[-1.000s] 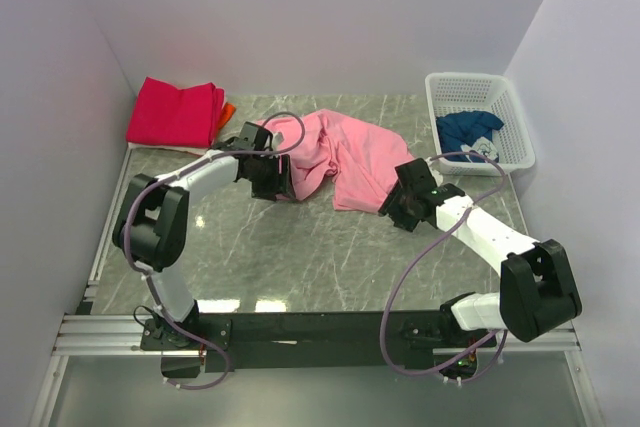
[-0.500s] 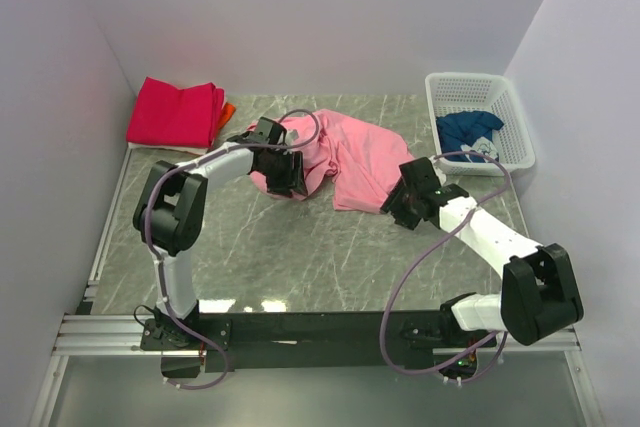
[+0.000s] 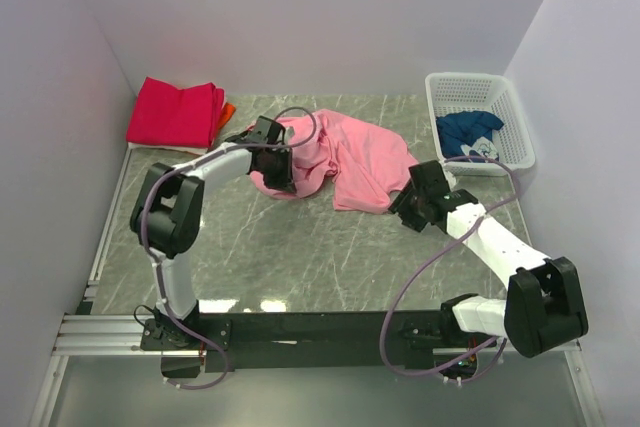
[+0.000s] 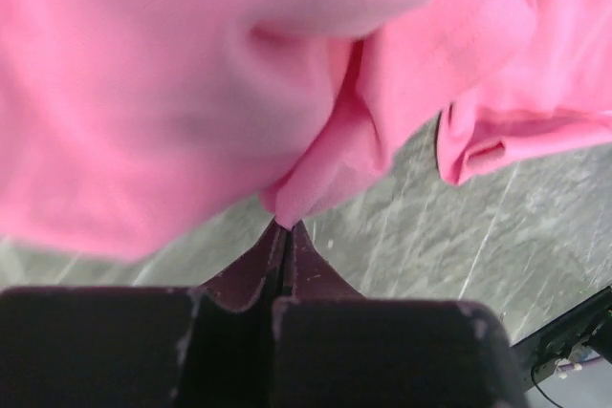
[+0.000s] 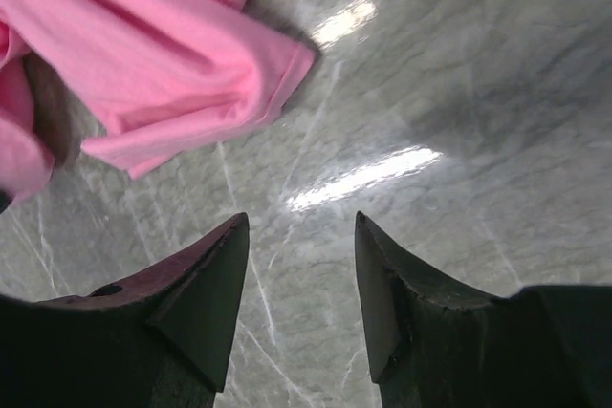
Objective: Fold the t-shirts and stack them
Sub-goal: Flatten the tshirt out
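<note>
A crumpled light pink t-shirt (image 3: pixel 350 157) lies in the middle of the far half of the table. My left gripper (image 3: pixel 275 180) sits at its left edge. In the left wrist view that gripper (image 4: pixel 284 226) is shut, with a small fold of the pink t-shirt (image 4: pixel 191 93) pinched at its tips. My right gripper (image 3: pixel 408 207) is just off the shirt's right corner. Seen from the right wrist, it (image 5: pixel 298 220) is open over bare marble, with the pink t-shirt (image 5: pixel 153 54) a little ahead to the left. A folded magenta-red t-shirt (image 3: pixel 175 112) lies at the back left, an orange one (image 3: pixel 229 110) peeking out beside it.
A white mesh basket (image 3: pixel 480 80) stands at the back right with a dark blue t-shirt (image 3: pixel 468 130) inside. Walls close in the marble table (image 3: pixel 300 247) on the left, back and right. Purple cables loop off both arms.
My left gripper has moved right onto the pink shirt's left edge and shut on a fold. My right gripper has drifted slightly right, staying open.
</note>
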`<state>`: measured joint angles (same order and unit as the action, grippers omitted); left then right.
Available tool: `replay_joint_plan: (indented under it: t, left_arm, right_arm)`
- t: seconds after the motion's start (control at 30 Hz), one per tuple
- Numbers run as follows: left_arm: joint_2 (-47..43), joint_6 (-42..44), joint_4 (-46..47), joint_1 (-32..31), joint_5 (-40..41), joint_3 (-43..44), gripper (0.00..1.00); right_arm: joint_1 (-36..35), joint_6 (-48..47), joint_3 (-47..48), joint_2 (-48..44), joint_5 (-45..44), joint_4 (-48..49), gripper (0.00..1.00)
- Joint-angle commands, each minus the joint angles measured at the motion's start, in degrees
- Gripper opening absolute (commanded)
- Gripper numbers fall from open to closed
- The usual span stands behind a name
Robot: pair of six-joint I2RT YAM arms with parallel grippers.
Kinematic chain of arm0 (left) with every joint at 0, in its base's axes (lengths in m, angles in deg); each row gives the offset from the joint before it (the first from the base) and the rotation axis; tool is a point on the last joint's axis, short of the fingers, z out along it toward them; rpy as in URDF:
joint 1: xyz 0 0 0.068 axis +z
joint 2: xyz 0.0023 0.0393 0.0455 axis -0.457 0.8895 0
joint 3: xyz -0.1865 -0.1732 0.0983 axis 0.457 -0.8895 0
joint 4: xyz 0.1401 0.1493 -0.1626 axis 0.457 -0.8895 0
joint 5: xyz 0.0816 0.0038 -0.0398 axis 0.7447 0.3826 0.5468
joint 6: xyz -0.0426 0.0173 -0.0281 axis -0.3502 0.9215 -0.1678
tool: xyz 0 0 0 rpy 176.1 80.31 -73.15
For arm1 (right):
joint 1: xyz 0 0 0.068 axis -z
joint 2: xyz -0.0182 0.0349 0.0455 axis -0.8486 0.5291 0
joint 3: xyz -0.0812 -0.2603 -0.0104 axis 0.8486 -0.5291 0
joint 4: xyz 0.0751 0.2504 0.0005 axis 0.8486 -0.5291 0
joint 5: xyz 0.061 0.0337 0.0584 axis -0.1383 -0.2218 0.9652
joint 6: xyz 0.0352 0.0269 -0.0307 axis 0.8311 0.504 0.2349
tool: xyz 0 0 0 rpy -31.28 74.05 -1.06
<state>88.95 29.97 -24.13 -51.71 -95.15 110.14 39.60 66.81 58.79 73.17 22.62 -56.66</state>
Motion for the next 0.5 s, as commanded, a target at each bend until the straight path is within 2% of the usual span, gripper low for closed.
replay_joint_plan:
  t: [0.0,0.17,0.3,0.47]
  left_arm:
    - [-9.80,0.88,1.76,2.87,4.75,-2.05,0.00]
    - [-20.94,0.54,-1.75,11.66,3.97,-5.48,0.00]
    - [-27.82,1.32,-3.60,18.78,6.94,-8.99,0.00]
    - [-29.42,2.38,-4.31,20.91,8.10,-13.30,0.00]
  right_arm:
    - [2.55,-0.17,-0.71,-2.27,-1.87,0.96,0.55]
    - [5.18,-2.46,1.13,0.36,-2.32,1.23,0.55]
    - [5.45,-3.78,5.08,5.89,-0.39,2.28,0.54]
    - [5.36,-4.13,8.77,12.65,2.43,4.56,0.53]
